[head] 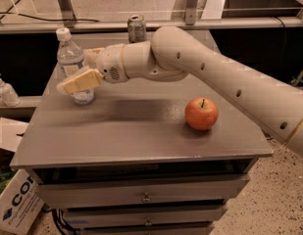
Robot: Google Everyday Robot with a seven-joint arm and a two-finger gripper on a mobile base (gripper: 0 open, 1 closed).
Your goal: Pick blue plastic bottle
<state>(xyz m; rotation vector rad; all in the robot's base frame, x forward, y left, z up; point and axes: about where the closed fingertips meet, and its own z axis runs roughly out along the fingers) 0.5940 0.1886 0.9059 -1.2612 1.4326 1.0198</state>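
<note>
The blue plastic bottle (71, 58) stands upright at the far left of the grey cabinet top (131, 131); it is clear, with a white cap and a blue-and-white label. My gripper (82, 71) reaches in from the right and sits around the bottle's lower half. One tan finger (78, 81) crosses in front of the bottle and the other shows behind it. The fingers stand apart on either side of the bottle, and I cannot tell whether they press on it.
A red apple (201, 113) sits on the right of the cabinet top. A silver-green can (137, 28) stands at the back edge. A white pump bottle (5, 90) is on a ledge to the left. A cardboard box (16, 199) lies on the floor, lower left.
</note>
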